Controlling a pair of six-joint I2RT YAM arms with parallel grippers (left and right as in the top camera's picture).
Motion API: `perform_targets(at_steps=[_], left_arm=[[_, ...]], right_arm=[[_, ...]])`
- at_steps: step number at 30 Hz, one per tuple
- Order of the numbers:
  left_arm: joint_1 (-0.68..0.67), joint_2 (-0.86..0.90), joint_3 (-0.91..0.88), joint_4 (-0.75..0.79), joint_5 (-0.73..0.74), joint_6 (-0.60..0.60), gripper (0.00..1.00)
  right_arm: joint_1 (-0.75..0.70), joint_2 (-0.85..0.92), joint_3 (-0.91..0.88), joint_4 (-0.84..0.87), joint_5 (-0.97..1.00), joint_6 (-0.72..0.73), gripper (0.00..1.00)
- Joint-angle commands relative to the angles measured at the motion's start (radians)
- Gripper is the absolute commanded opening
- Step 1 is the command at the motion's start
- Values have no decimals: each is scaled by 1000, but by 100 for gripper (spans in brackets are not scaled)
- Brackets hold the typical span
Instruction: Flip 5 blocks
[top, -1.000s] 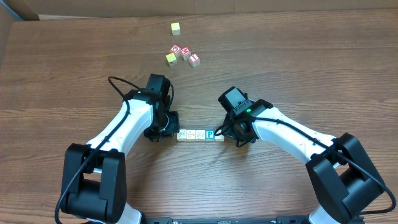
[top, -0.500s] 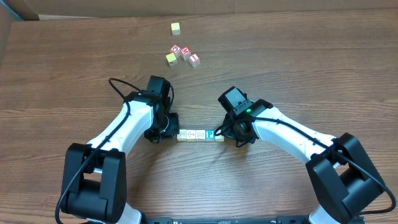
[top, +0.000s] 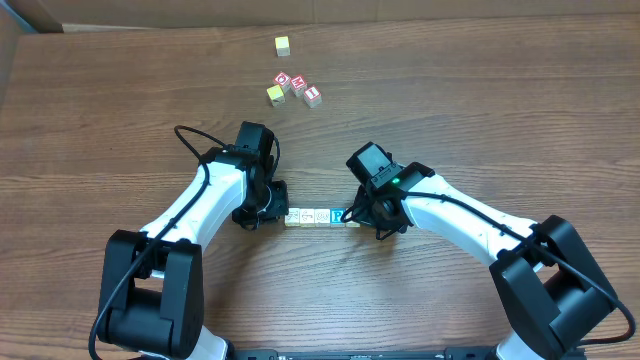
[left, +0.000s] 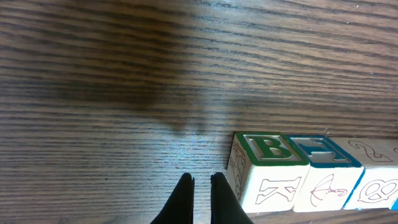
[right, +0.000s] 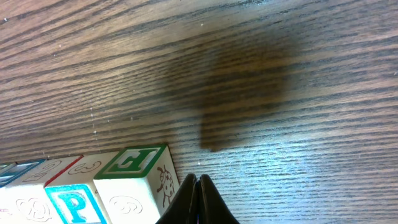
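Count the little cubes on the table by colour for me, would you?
Cream cubes, in a row: 5 (the end one is best seen in the right wrist view)
Red-and-white cubes: 3
Yellow cubes: 2
Total: 10

Not much to read here, just the row of small pale wooden cubes (top: 316, 216) on the brown wood-grain worktop (top: 450, 100).

Left wrist view:
- The B cube (left: 267, 171) at the end has a green B on top and an outlined K on its front.
- The blue-letter cube (left: 326, 171) beside it looks like an F, but I can't swear to it.
- The 2 cube (left: 373, 177) has an outlined 2 on top.

Right wrist view:
- The P cube (right: 68, 205) has a solid blue P, which you can read from overhead too.
- The green-letter cube (right: 140, 180) at that end is probably a C.

The small red-and-white cubes (top: 298, 87) further back have marks, way too tiny to read.
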Motion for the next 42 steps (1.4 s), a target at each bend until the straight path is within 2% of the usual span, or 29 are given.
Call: perform_targets(at_steps=[1, 42], left_arm=[[-6, 15, -6, -2, 4, -11, 4], [-29, 15, -45, 52, 1, -37, 4]], right_arm=[[6, 4, -6, 6, -1, 4, 4], [16, 4, -6, 1, -16, 2, 4]])
